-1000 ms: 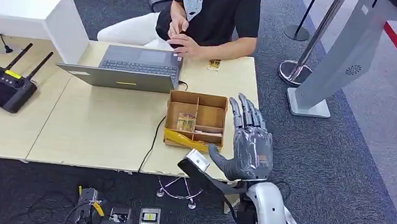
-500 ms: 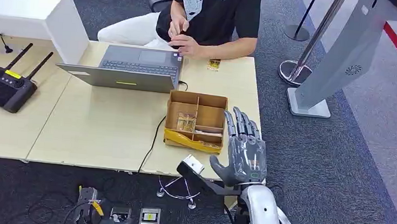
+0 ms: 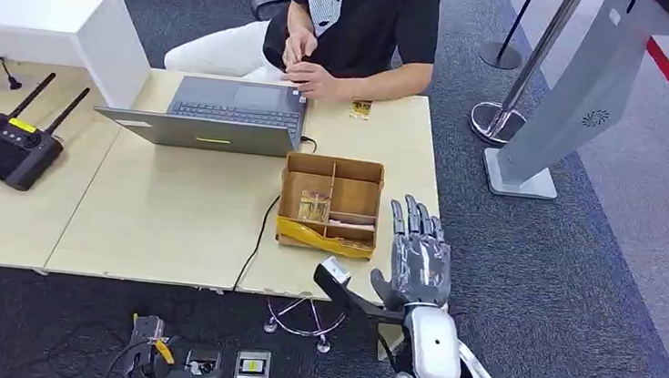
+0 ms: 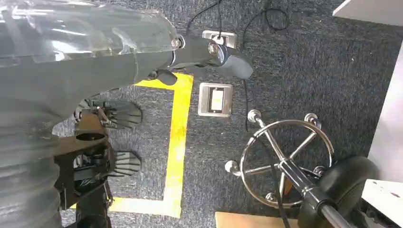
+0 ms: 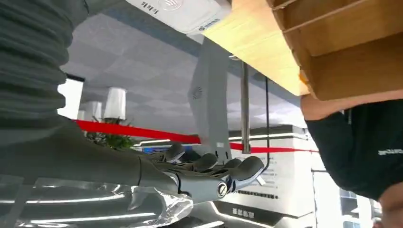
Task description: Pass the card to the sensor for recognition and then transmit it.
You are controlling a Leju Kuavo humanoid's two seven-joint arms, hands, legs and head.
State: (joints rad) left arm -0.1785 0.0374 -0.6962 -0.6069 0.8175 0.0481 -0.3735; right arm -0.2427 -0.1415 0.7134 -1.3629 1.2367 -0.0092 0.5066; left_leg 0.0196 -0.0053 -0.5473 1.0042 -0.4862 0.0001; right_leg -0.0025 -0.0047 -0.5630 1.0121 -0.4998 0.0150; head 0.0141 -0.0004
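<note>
My right hand (image 3: 416, 258) is raised with straight, slightly spread fingers and nothing in it, at the table's front right corner just right of the cardboard box (image 3: 286, 194). A small card packet (image 3: 315, 207) lies in one compartment of the box. Another small card (image 3: 361, 109) lies on the table by the seated person's arm (image 3: 395, 83). In the right wrist view the hand (image 5: 209, 173) holds nothing, with a white reader bearing a contactless mark (image 5: 183, 12) beside the table's edge. My left hand (image 4: 214, 52) hangs over the floor, holding nothing.
A laptop (image 3: 218, 115) stands behind the box, a black remote controller (image 3: 6, 146) lies at the far left. A grey kiosk stand (image 3: 576, 100) and a barrier post (image 3: 502, 112) rise to the right. Cables, a floor socket (image 3: 251, 366) and a chair base (image 4: 280, 161) lie below.
My right hand has sunk slightly, staying just right of the box, still with nothing in it. The person's hands shifted slightly.
</note>
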